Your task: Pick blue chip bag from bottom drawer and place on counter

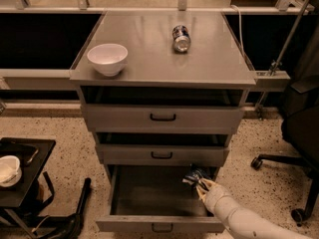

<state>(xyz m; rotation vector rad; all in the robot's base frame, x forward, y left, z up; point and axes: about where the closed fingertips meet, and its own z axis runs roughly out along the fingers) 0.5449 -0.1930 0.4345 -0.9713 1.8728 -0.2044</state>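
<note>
The bottom drawer (149, 193) is pulled open below two shallower drawers that are nearly closed. The blue chip bag (193, 175), dark blue and crumpled with white patches, is at the drawer's back right corner. My gripper (201, 185) reaches into the drawer from the lower right on its white arm (234, 215) and is shut on the bag's near edge. The bag sits just under the middle drawer's front. The counter (149, 54) is the flat grey top of the cabinet.
A white bowl (107, 59) stands on the counter's left. A blue-and-silver can (181, 38) lies at its back middle. A black side table (20, 176) with a white cup (9, 169) stands at lower left. An office chair (299, 133) is at the right.
</note>
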